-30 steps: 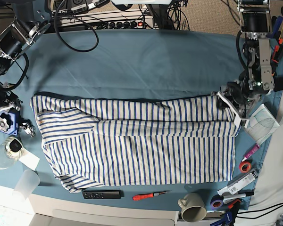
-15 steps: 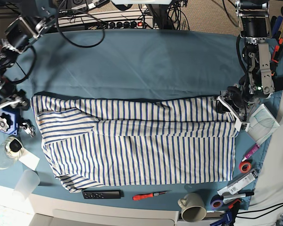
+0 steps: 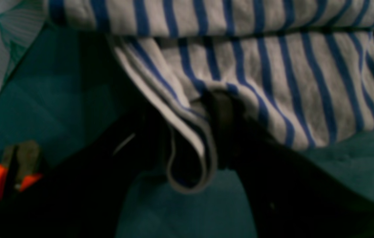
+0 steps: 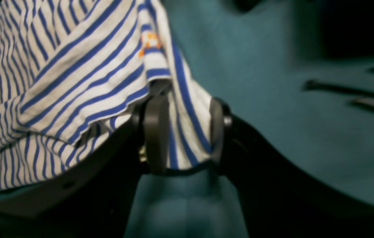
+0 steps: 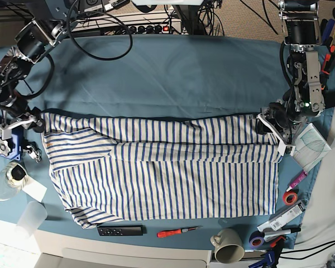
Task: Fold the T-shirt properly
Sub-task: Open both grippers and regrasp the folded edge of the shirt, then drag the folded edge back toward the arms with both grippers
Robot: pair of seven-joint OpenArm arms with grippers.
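Closest to my left wrist camera, my left jaws (image 3: 190, 138) are part open around a doubled hem of the T-shirt (image 5: 167, 167), a loop of cloth hanging out below the jaws. That corner is the shirt's far edge on the base view's right, and it has not shifted over the last second. The change is at the other end: my right jaws (image 4: 183, 132), which a second ago hung off the shirt's far corner on the base view's left, have come onto that corner and now bracket a fold of striped cloth beside the small orange mark. The pads look near the fabric, but I cannot tell whether they are clamped or only straddling it. The T-shirt lies spread across the blue tabletop (image 5: 156, 72), its far long edge already turned over. I judge both far corners nearly secured for the next fold.
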